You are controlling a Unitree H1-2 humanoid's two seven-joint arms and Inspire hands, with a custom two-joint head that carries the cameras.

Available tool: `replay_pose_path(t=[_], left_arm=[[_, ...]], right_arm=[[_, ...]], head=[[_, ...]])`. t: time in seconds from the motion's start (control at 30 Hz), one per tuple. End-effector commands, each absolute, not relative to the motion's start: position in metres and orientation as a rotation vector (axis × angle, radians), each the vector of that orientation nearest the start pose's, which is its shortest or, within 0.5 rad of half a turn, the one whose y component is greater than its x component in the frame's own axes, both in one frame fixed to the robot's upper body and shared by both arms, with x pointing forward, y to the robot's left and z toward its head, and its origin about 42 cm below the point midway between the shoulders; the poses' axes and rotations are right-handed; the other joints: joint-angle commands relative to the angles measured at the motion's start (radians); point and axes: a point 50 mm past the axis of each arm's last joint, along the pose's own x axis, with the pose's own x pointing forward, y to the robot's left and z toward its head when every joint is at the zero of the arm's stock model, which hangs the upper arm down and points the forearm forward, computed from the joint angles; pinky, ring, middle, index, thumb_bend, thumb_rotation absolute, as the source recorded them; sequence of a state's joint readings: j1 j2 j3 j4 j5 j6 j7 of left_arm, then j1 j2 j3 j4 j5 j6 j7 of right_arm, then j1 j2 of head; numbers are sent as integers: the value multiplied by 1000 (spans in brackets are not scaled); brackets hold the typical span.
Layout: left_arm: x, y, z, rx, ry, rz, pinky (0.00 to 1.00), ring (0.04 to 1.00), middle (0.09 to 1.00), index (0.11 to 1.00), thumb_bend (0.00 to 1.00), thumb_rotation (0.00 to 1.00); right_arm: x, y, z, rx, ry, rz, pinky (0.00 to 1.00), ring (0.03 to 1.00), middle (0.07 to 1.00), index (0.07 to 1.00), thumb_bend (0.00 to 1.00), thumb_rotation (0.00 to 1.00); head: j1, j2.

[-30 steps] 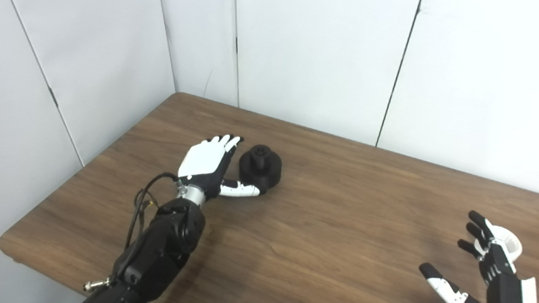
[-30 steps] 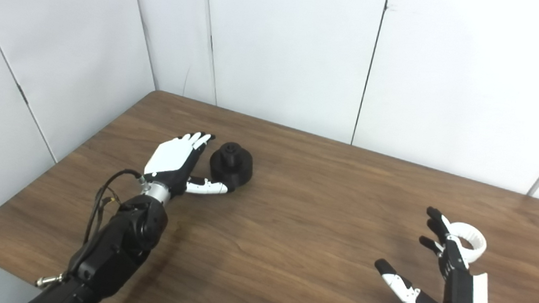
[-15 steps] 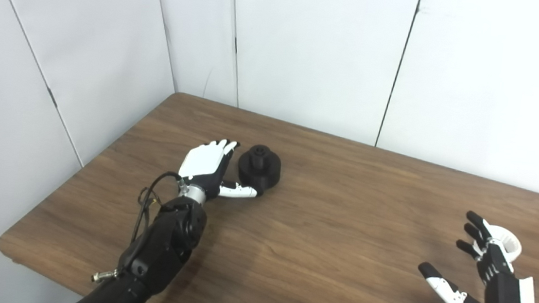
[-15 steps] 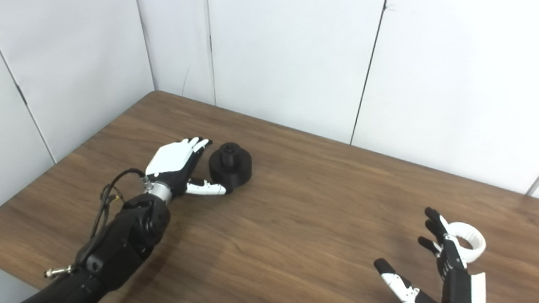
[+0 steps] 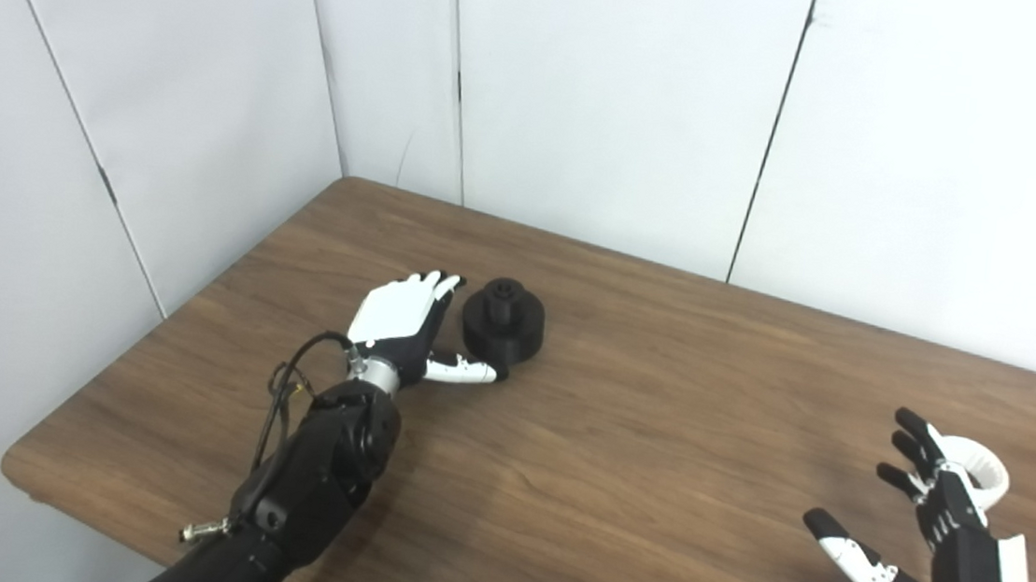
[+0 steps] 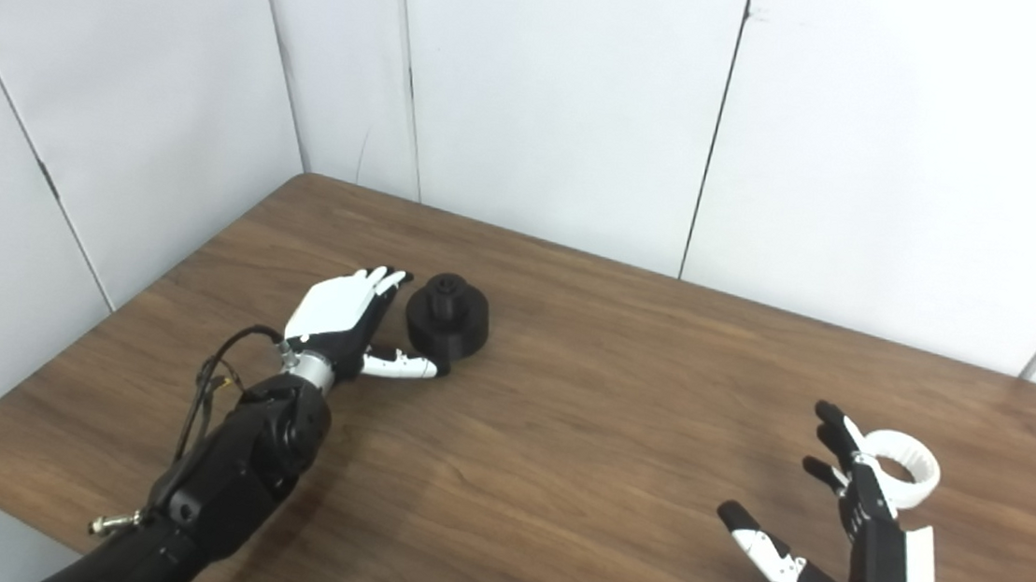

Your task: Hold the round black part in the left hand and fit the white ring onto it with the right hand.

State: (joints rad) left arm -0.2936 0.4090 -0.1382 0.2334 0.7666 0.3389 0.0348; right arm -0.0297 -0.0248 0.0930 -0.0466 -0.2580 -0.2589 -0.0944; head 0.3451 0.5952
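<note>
Reaching: left hand [image 5: 396, 318] open, lower than a second ago, cupping round black part [image 5: 502, 318] at its 9 o'clock (no grip yet).
Waiting: right hand [image 6: 870, 556] open, unmoved; white ring [image 6: 902, 468] on worktop [image 5: 654, 453], 1 o'clock.

One round black part [image 5: 503, 318], one white ring [image 6: 904, 468], one table [image 5: 654, 453].

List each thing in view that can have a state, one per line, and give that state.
Round black part: upright on the table, not lifted.
White ring: flat on the table, not fitted.
Left robot hand: open, beside the black part.
Right robot hand: open, beside the ring.
</note>
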Motion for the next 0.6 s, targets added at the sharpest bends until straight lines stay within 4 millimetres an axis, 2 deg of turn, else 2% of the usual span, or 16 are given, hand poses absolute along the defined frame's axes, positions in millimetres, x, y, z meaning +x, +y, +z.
replay_pose_path(t=[0.0,0.43,0.57], left_arm=[[394,331,157,1213,115,186,1000,1000,1000,940,1000,640],[400,321,155,1198,112,172,1000,1000,1000,941,1000,631],[403,321,148,1181,121,180,1000,1000,1000,945,1000,639]], right_arm=[[261,-209,94,-286,-201,20,772,881,905,854,748,257],[259,-211,95,-288,-199,22,772,878,906,857,746,258],[259,-211,95,-297,-204,24,771,879,908,856,743,259]], head=[[0,1],[-4,8],[-12,11]])
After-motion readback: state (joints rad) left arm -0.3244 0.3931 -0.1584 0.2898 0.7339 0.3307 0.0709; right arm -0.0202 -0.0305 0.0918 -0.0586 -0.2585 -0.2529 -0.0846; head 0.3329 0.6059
